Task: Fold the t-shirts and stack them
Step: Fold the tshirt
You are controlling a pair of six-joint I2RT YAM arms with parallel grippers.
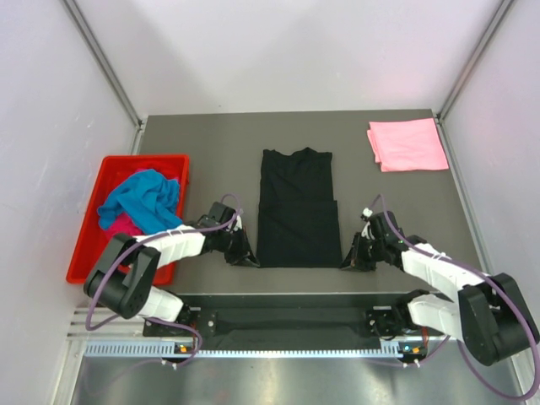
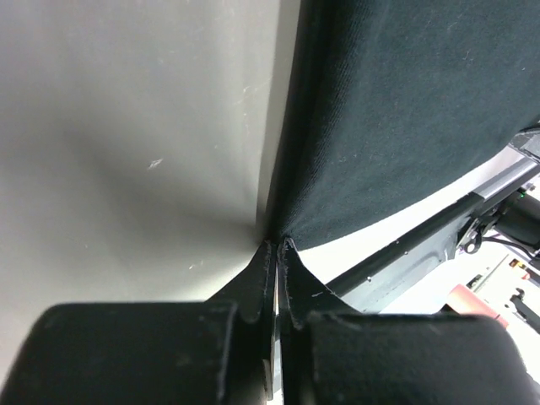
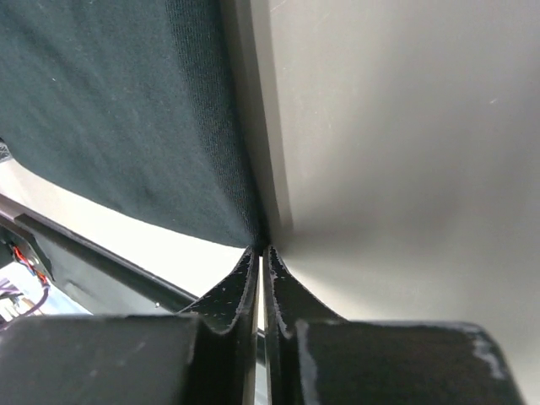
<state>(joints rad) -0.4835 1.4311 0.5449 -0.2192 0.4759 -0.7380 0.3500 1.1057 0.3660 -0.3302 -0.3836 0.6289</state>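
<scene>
Ok, status: black t-shirt (image 1: 298, 207) lies flat mid-tabletop (image 1: 211, 139), sides folded in to a narrow rectangle, collar at the far end. A horizontal fold edge crosses it about halfway down. Near hem sits close to the near edge of the tabletop.

Left tool (image 1: 247, 253) is at the shirt's near-left corner. Left wrist view: fingers (image 2: 257, 283) pressed almost together, only a hairline gap, with the cloth corner converging right at the tips. Reads as clamped on that corner. The pinched bit is thin and dark against dark fingers, so I can't see how much cloth is caught.

Right tool (image 1: 350, 260) mirrors this at the near-right corner. Right wrist view: fingers (image 3: 283, 291) closed to a slit, shirt edge running into the tips. Also gripping the corner.

Both wrist views show the shirt's side edge casting a shadow on the tabletop beside it. Whether the corner is raised off the surface, I can't tell.

Other shirts:
- pink t-shirt (image 1: 407, 144): folded square, far-right corner of the tabletop, well apart from the black one.
- turquoise t-shirt (image 1: 143, 198): crumpled in the red tray (image 1: 83, 253) at the left.
- magenta t-shirt (image 1: 118, 226): in the same tray, mostly under the turquoise one, only a patch visible.
</scene>
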